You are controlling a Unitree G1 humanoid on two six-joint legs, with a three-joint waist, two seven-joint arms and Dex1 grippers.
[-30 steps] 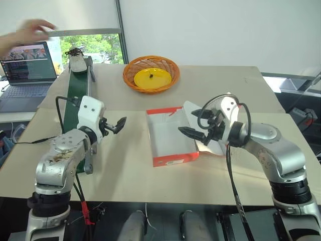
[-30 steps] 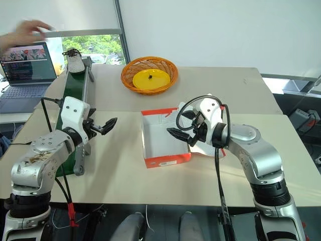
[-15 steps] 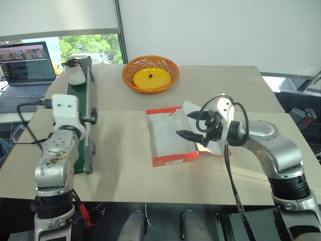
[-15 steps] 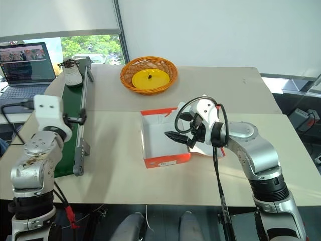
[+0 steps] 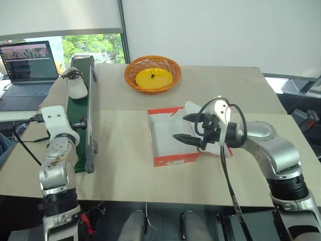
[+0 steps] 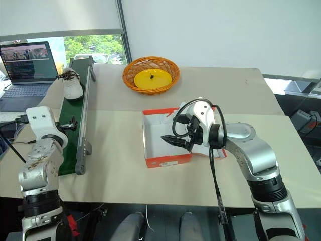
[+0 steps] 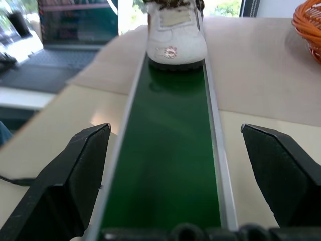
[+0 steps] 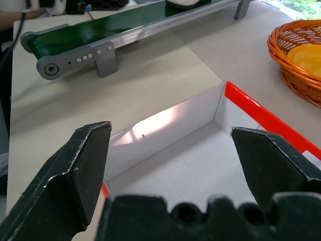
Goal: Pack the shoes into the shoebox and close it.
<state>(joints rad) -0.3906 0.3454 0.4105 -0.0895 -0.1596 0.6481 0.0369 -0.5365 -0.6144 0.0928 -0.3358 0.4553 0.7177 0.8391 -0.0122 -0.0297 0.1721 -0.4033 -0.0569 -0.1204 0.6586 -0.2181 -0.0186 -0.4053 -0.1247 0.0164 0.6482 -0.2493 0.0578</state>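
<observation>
Waiting empty at table centre, the shoebox point(image 5: 170, 138) is holding nothing; one shoe point(image 5: 76, 85) is sitting at ten o'clock on the conveyor point(image 5: 80, 120). Both the left gripper point(image 7: 170, 175) and right gripper point(image 5: 189, 129) are gaping wide, gripping nothing.

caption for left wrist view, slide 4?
Open left gripper straddles the green conveyor belt, a white shoe at its far end.
</observation>
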